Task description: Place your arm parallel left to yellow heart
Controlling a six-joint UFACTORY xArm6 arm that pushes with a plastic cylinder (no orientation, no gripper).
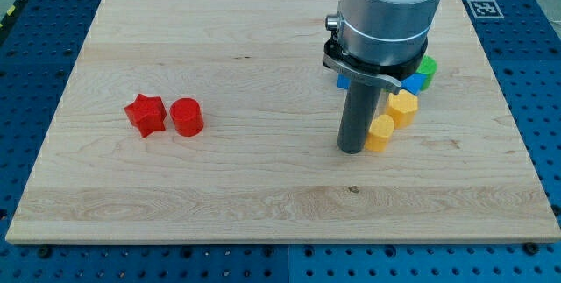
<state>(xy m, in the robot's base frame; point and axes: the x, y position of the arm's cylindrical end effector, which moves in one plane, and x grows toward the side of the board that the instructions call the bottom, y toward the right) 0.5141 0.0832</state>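
**Tip beside the yellow heart**

Tip of the dark rod rests on the wooden desk, right of centre, and touches or all but touches the left side of the yellow heart; the exact contact is too close to call. The heart lies just to the right of the rod's lower end, at much the same depth on the board. This tool has no jaws to open or close: it is a plain rod and holds nothing.

Just behind and to the right of the heart sits a second yellow block, six-sided by the look of it, touching the heart or nearly so. Farther back again are a blue block and a green block, both partly hidden by the grey body of the arm, so their shapes cannot be made out. Another bit of blue shows at the left edge of the rod, under the arm's collar.

Well apart, on the left half of the desk, a red star and a red cylinder sit side by side, a small gap between them, the star on the left.

No container is on the desk.
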